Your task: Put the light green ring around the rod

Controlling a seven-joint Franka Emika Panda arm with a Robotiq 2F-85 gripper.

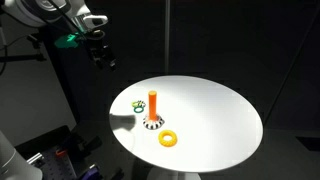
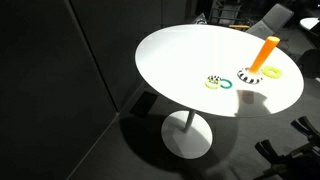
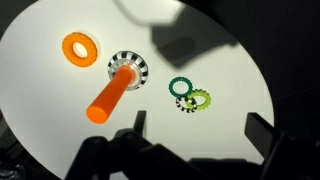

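The light green ring (image 3: pixel 199 100) lies flat on the white round table (image 3: pixel 60 110), touching a dark green ring (image 3: pixel 181 87) and a small black-and-white ring (image 3: pixel 184 105). It also shows in both exterior views (image 1: pixel 139 105) (image 2: pixel 212 84). The rod (image 3: pixel 111 93) is an orange peg (image 1: pixel 153 102) (image 2: pixel 267 53) standing upright on a black-and-white base (image 3: pixel 129 64), a short way from the rings. My gripper (image 3: pixel 198 135) is open and empty, high above the table, with the green rings between its fingers in the wrist view. In an exterior view the gripper (image 1: pixel 100 52) hangs beyond the table's edge.
An orange-yellow ring (image 3: pixel 80 48) lies flat on the far side of the rod's base (image 1: pixel 167 139) (image 2: pixel 272 72). The table stands on a single pedestal (image 2: pixel 186 132). Dark curtains surround it, and the table edge (image 1: pixel 115 135) is close to the rings.
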